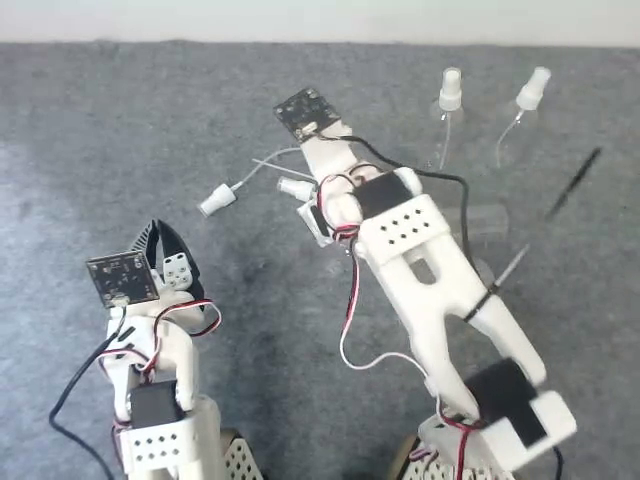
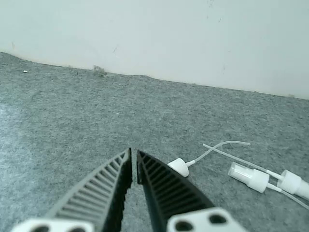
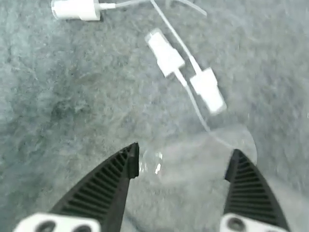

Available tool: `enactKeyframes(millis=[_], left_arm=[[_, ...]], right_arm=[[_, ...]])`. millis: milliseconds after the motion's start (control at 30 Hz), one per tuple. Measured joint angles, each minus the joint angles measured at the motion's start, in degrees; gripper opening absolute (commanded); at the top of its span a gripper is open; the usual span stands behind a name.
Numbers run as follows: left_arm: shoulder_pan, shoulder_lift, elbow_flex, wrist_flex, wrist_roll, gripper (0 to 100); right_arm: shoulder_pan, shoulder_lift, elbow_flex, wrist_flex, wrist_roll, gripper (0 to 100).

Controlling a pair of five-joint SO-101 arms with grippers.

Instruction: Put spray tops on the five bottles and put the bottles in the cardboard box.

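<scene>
A grey felt surface (image 1: 80, 130) runs to a white wall (image 2: 154, 34). The right gripper (image 3: 185, 151) is spread wide above a clear bottle (image 3: 203, 150) that lies flat. The left gripper (image 2: 134, 152) is clenched and empty. A loose spray top (image 1: 217, 200) lies flat, its tube trailing wallward.

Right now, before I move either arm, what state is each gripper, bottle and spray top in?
left gripper: shut, empty.
right gripper: open, fingers above a clear bottle.
clear bottle: below the open fingers, not clamped.
far bottle one: upright, spray top on.
far bottle two: upright, spray top on.
loose spray tops: three, lying on the carpet, off any bottle.
</scene>
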Motion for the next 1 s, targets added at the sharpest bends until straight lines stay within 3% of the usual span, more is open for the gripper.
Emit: enactKeyframes(millis=[367, 1000], left_arm=[[0.0, 0.0, 0.0, 0.0, 0.0, 1], [0.0, 0.0, 0.0, 0.0, 0.0, 1]], right_arm=[[-2.29, 9.41, -0.26, -10.02, 8.09, 21.7], [-2.9, 36.92, -23.3, -10.64, 11.87, 21.7]])
